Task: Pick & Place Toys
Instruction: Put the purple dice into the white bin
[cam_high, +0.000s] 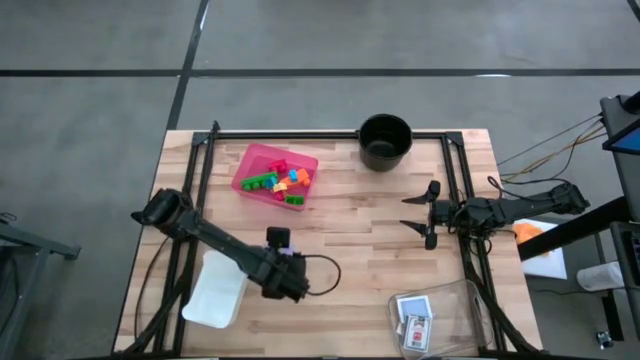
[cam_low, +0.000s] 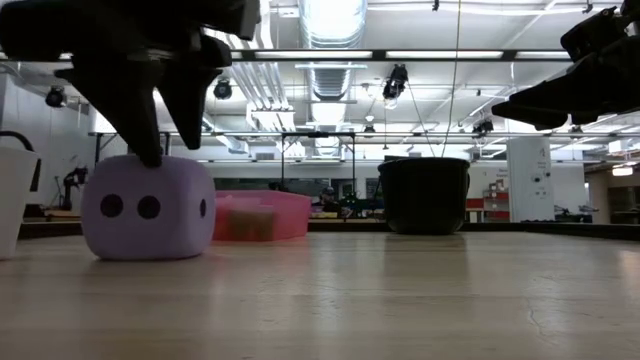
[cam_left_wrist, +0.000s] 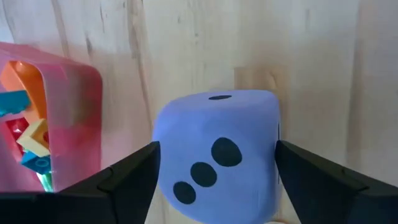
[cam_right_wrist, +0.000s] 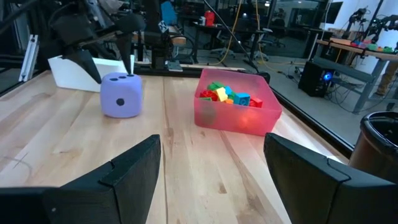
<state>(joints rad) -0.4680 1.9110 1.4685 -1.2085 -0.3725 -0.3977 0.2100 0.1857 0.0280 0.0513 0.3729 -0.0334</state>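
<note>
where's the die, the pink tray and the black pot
die (cam_right_wrist: 121, 94), right wrist view, its front face
pink tray (cam_high: 252, 162), high view, its left rim
black pot (cam_low: 423, 195), low view, its side wall

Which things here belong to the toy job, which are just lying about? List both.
Job:
- purple die, on the table between the left gripper fingers
- bricks in the pink tray
- cards in the clear bin

Lying about:
- black pot
- white container
</note>
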